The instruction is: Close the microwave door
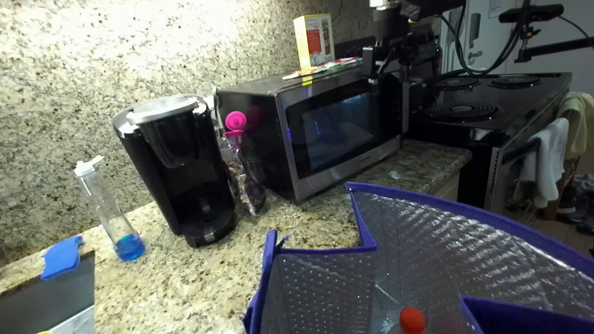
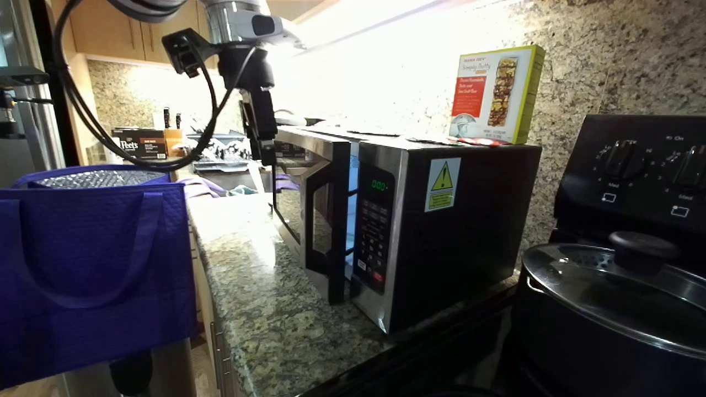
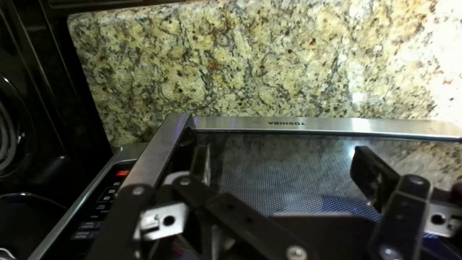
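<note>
Hand: I am holding my black two-fingered metal hand (image 3: 281,155) spread wide, dark glass showing in the gap in the wrist view.
Door: The wide silver-framed, dark-windowed door (image 2: 289,193) is standing ajar in an exterior view, pale light showing beside the black keypad (image 2: 372,231). I am hovering at its front; whether I am touching it, I cannot tell.
Microwave: The large boxy stainless-steel, dark-sided microwave (image 2: 458,237) is sitting on the speckled granite counter (image 2: 276,309), between the tall black coffee maker (image 1: 185,185) and the black electric stove (image 1: 515,102).
Maker's name: The TOSHIBA lettering (image 3: 286,123) is running along the door's lower frame, upside down in the wrist view.
Clock: The green digital display (image 2: 379,185) is reading 0:00.
Warning: The pale rectangular label (image 2: 443,184) on the microwave's side is bearing a yellow triangle with an exclamation mark; its small print is blurring.
Box on top: The white-and-lime cardboard box (image 2: 493,96) is saying "Simply Nutty".
Farther back: The dark cardboard box (image 2: 140,143) is showing "Peet's".
</note>
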